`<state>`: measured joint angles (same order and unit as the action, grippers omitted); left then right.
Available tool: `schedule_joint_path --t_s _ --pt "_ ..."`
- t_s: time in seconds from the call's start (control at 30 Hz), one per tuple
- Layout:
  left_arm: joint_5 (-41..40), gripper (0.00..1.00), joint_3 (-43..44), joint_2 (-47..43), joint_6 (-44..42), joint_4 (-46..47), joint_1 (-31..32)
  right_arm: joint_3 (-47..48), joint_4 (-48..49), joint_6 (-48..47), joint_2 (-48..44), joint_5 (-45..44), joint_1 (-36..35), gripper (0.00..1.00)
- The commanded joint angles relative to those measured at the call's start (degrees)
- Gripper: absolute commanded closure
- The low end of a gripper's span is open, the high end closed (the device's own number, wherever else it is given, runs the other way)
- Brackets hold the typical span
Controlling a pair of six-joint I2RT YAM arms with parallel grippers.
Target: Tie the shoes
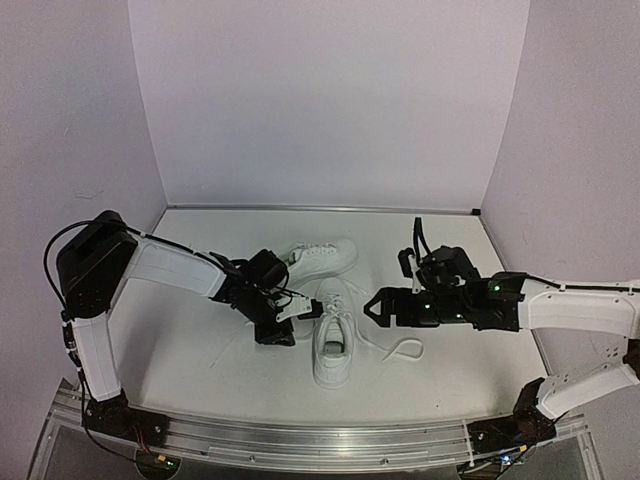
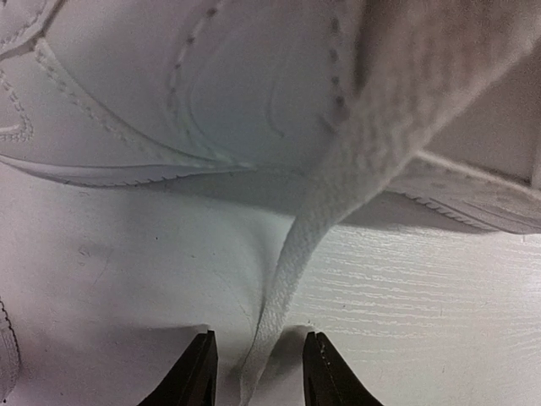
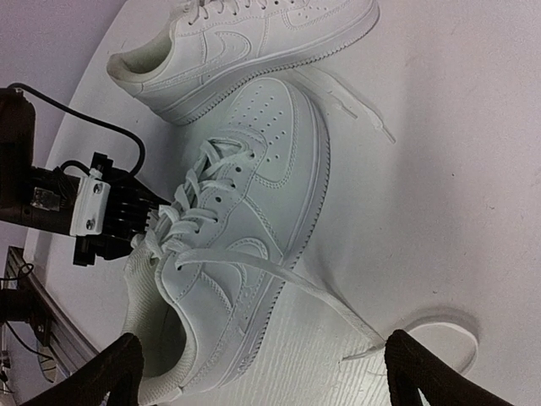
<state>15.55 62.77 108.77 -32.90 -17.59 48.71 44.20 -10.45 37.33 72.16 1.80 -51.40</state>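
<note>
Two white sneakers lie on the white table. The near shoe point(image 1: 334, 345) points away from me with its heel toward the near edge; the far shoe point(image 1: 320, 258) lies sideways behind it. My left gripper point(image 1: 300, 310) is open at the near shoe's left side. In the left wrist view a white lace point(image 2: 275, 313) hangs from the shoe point(image 2: 194, 93) down between the spread fingers point(image 2: 259, 376), untouched on both sides. My right gripper point(image 1: 372, 307) is wide open just right of the near shoe point(image 3: 241, 228). The shoe's other lace point(image 3: 325, 296) runs out toward my right fingertip point(image 3: 427, 376).
A loose lace loop point(image 1: 405, 350) lies on the table right of the near shoe, also in the right wrist view point(image 3: 448, 326). The far shoe's lace end point(image 3: 363, 114) trails on the table. Lilac walls stand behind and at both sides. A metal rail point(image 1: 320, 440) runs along the near edge.
</note>
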Motion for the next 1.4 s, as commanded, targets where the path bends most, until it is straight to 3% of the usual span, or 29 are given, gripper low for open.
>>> schedule_joint_path --t_s 0.0,0.17,0.5,0.63,0.8,0.97,1.37 --pt "-1.01 0.62 2.35 1.32 -1.12 3.25 0.48 -1.17 1.39 0.59 -1.04 0.3 0.24 0.05" --pt "-0.38 0.67 2.55 2.7 -1.45 3.87 0.6 -1.88 1.4 0.95 -1.86 0.16 0.35 0.05" --pt "2.4 1.0 0.02 -4.65 2.2 4.68 0.61 -3.83 1.49 1.33 -3.41 0.03 0.6 0.05" --pt "3.61 0.99 -1.46 -9.02 4.1 6.51 0.68 -3.94 1.81 1.32 -3.63 0.21 0.6 0.06" --pt "0.46 0.76 1.03 -5.32 3.85 2.65 0.69 -3.86 1.97 1.06 -3.76 0.31 0.6 0.06" --pt "1.03 0.63 -0.23 -3.84 2.9 4.27 0.7 -4.18 1.99 1.25 -4.43 0.12 0.6 0.06" --pt "8.54 0.65 -2.74 0.05 1.09 12.94 0.69 -4.39 2.01 1.64 -4.56 -0.04 0.68 0.05"
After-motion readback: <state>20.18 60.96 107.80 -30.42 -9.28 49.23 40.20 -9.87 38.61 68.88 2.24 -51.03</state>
